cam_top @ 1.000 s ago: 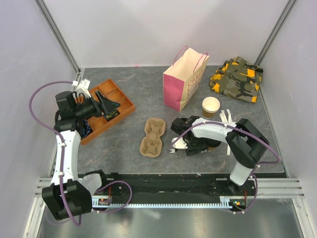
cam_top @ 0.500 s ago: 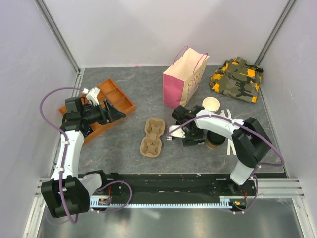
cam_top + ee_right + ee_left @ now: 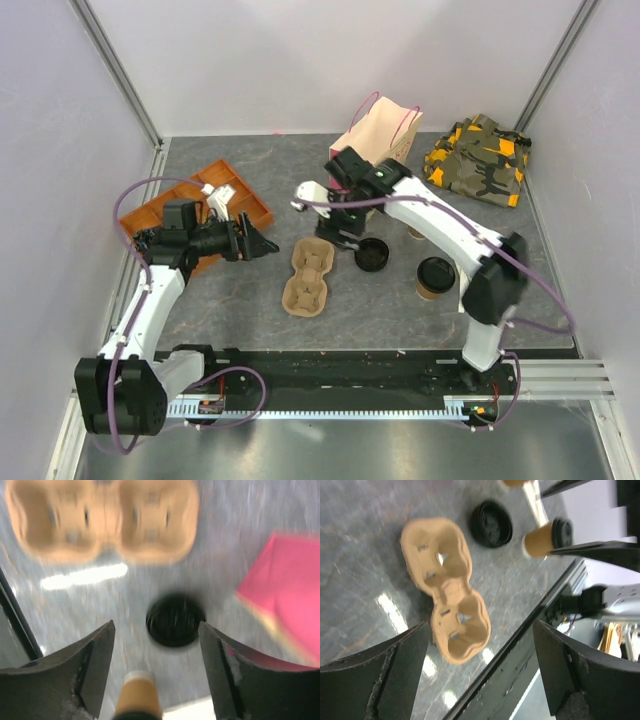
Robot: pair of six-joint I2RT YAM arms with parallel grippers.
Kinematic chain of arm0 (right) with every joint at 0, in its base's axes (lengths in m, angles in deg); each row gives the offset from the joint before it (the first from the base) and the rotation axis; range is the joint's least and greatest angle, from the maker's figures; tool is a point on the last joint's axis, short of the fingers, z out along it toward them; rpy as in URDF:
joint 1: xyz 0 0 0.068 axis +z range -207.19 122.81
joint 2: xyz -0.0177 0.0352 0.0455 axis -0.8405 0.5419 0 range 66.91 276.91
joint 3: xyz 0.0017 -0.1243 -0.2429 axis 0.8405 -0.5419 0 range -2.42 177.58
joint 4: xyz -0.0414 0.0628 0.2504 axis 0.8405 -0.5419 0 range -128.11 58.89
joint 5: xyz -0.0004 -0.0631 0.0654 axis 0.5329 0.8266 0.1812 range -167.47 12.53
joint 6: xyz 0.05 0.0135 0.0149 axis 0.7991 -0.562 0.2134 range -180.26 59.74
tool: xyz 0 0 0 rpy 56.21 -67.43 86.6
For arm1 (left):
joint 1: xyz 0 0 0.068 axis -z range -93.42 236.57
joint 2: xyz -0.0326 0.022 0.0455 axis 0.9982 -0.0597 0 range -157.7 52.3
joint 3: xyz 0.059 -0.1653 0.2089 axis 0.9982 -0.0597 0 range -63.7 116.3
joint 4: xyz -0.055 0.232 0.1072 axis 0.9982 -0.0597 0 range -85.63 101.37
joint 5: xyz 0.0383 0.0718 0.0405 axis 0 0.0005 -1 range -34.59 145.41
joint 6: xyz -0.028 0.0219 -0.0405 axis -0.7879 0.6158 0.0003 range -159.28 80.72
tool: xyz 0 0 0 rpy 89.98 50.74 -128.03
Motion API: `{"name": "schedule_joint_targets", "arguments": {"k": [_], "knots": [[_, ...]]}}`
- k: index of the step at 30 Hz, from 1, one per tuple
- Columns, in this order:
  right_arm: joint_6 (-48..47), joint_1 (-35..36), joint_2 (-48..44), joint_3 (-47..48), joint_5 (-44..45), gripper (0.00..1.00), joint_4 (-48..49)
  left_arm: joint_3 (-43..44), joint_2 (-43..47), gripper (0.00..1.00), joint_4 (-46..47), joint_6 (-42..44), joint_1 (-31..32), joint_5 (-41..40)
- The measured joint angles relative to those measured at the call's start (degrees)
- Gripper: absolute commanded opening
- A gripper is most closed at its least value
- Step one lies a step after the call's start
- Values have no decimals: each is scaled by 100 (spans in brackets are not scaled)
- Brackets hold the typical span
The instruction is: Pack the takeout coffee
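Gripping below its rim, we should close our released, empty right hand (image 3: 344, 236) on the takeout coffee (image 3: 436, 277), four o'clock of the loose lid (image 3: 372, 255); the left hand (image 3: 262, 243) is released too.

I see my left arm (image 3: 148, 300) rising from its base at 7 o'clock, then bending toward 3 o'clock. The left gripper (image 3: 266, 245) lies level, jaws spread wide and empty. My right arm (image 3: 445, 222) stretches from 5 o'clock toward 12. The right gripper (image 3: 345, 232) points down, jaws wide, empty.
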Motion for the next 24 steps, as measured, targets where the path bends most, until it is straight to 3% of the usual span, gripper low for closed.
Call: {"name": "schedule_joint_targets", "arguments": {"k": [4,8,24], "knots": [[365,4,1508,1508,-350,71,-72,0,197,91,310,-280,-588,195],[533,22,2411,1792,-380,70,-173,-33,605,90,433,-442,-1025,262],[632,116,2813,1762,-289,65,144,-376,960,87,621,-798,-1038,323]]}}
